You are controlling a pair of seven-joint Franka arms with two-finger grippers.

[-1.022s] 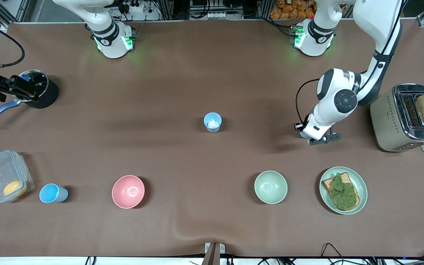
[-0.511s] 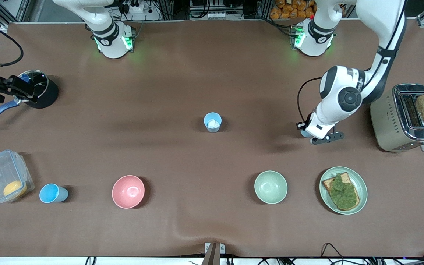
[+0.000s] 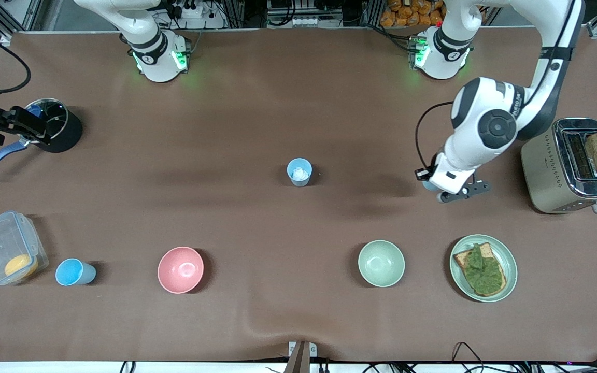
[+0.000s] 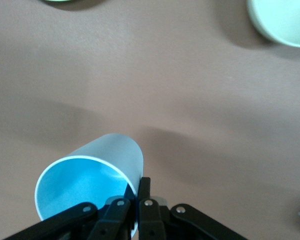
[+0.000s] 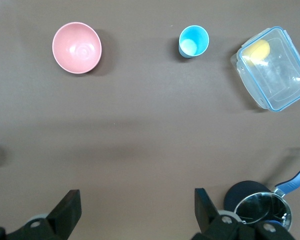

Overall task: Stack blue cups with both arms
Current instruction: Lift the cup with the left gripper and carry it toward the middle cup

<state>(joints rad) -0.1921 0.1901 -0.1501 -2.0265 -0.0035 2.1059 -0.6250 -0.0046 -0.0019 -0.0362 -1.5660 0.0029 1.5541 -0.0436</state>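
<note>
Lifting blue cup [image 4: 97, 172], left gripper [image 4: 136, 200] risen slightly

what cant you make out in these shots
- Held blue cup: front view hides nearly all of it under the left arm's wrist; left gripper covers its near rim in the left wrist view.
- Middle cup: white contents too small to identify.
- Right gripper: arm behind it cut off by the frame edge.

The front camera is looking down from high across the desk [image 3: 257, 103], facing both bases. Each wrist camera is pointing straight down; the right one is sharing the pink bowl [image 5: 76, 47] with it.
</note>
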